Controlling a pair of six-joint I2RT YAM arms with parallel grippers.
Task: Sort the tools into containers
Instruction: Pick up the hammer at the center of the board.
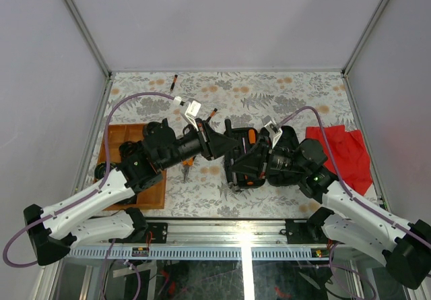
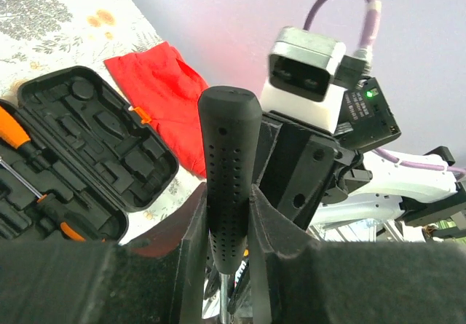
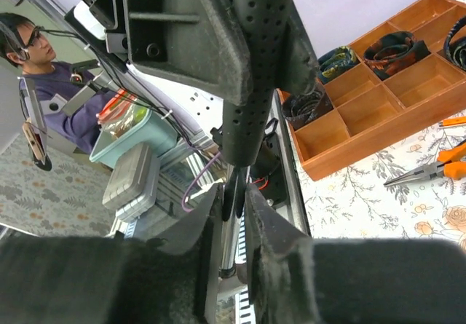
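A slim tool with a black perforated handle [image 2: 227, 164] is held in the air between both arms, above the open black tool case [image 1: 288, 138]. My left gripper [image 2: 227, 207] is shut on the handle. My right gripper [image 3: 231, 200] faces it and is closed around the tool's thin steel end [image 3: 234, 186], below the handle [image 3: 255, 62]. In the top view the two grippers meet at the case's left half, the left gripper [image 1: 222, 143] beside the right gripper [image 1: 246, 155]. Orange-handled screwdrivers [image 2: 16, 131] lie in the case [image 2: 95, 142]. The wooden tray [image 1: 118, 138] sits at the left.
Orange-handled pliers [image 3: 437, 167] lie on the floral table between tray and case. Two tiny drivers [image 1: 173, 79] [image 1: 214, 113] lie farther back. A red cloth [image 1: 347, 155] lies right of the case. Some tray compartments [image 3: 386, 98] hold dark rolls. The table's near rail runs below.
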